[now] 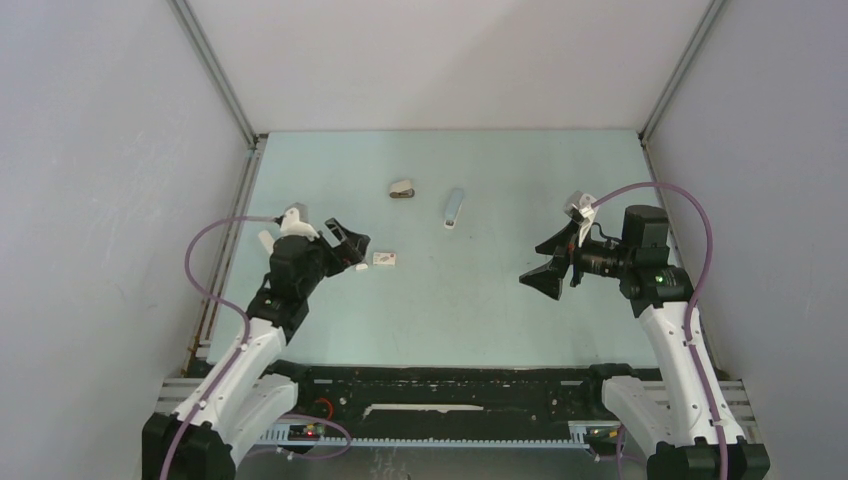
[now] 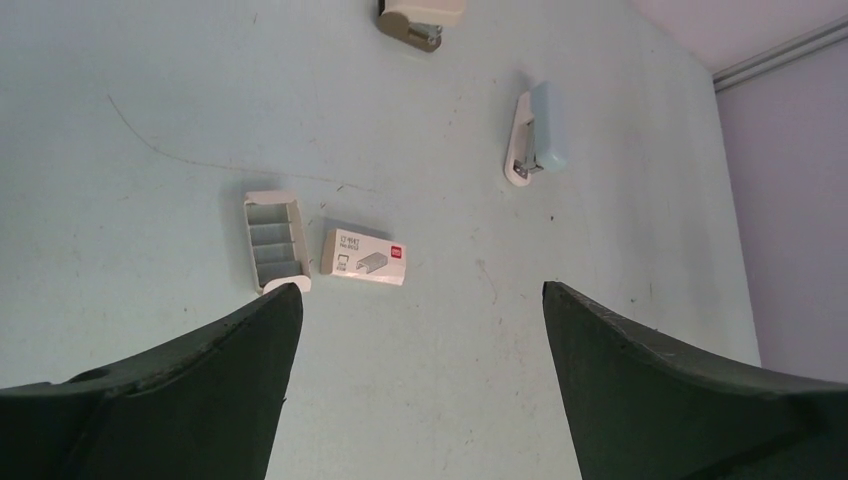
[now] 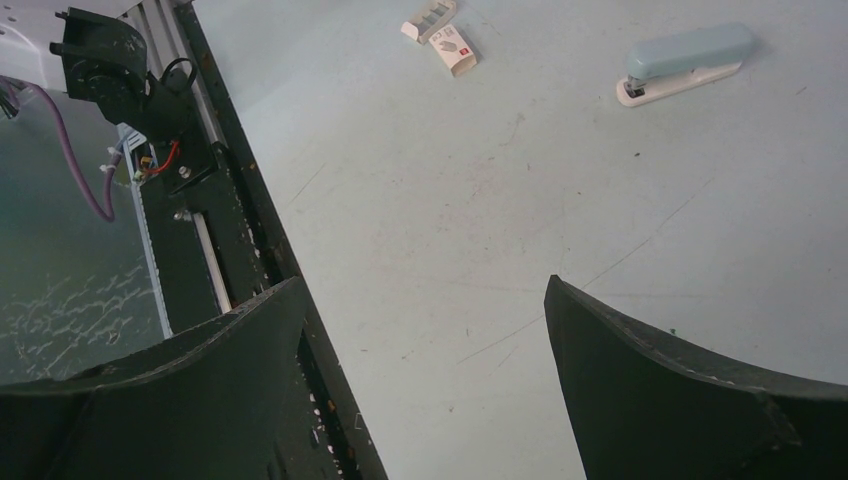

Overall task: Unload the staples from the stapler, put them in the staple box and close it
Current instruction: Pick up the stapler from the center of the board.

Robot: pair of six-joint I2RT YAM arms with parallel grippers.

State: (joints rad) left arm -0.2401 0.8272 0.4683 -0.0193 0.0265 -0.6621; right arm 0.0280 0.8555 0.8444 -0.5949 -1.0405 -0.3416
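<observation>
The pale-blue stapler (image 1: 454,208) lies closed on the mat at the back centre; it also shows in the left wrist view (image 2: 534,140) and the right wrist view (image 3: 688,62). No loose staples are visible. My left gripper (image 1: 350,249) hovers open at the left, close to a small white labelled box (image 1: 385,259) (image 2: 365,257) and an open white tray of staple strips (image 2: 273,240). My right gripper (image 1: 548,270) hangs open at the right, well short of the stapler. Nothing is between either pair of fingers.
A squat grey-brown item with a white part (image 1: 402,189) (image 2: 421,18) lies left of the stapler. The box and tray also show in the right wrist view (image 3: 452,48). The black base rail (image 3: 230,230) runs along the near edge. Grey walls enclose the mat.
</observation>
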